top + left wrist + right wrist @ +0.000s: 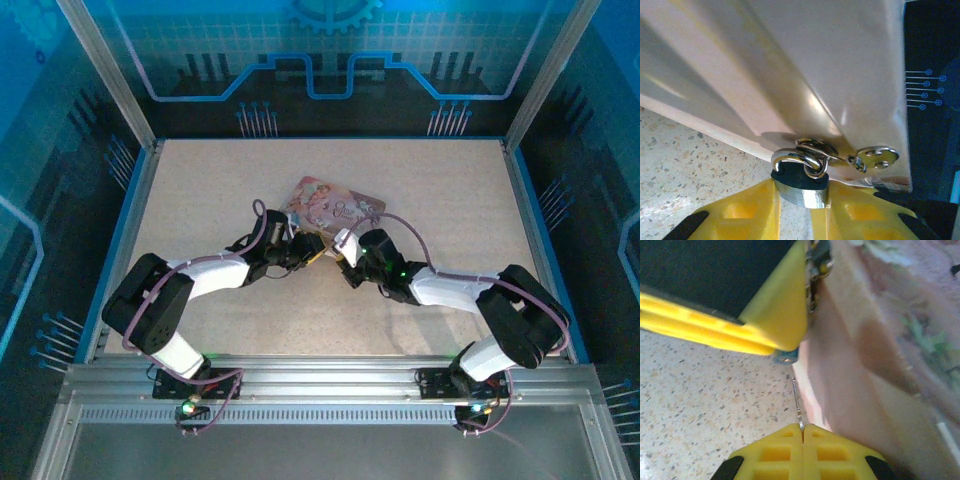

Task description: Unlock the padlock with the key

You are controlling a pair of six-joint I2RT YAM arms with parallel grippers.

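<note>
The padlock (799,184), dark-bodied with a silvery band, sits between the yellow fingers of my left gripper (801,202), which holds it. Its shackle (792,159) passes through the metal hasp ring (816,150) on the pink tin (805,65). My right gripper (803,429) is shut on the key (797,400), a thin sliver pointing up at the padlock's bluish underside (786,357), with a small gap between them. From above, both grippers (312,252) (342,246) meet at the near edge of the pink tin (335,203).
The left arm's yellow finger (775,315) hangs just above the key's tip. The pink tin's side wall (865,370) stands close to the right of the key. Speckled tabletop (430,180) spreads around, fenced by a blue rim and metal posts.
</note>
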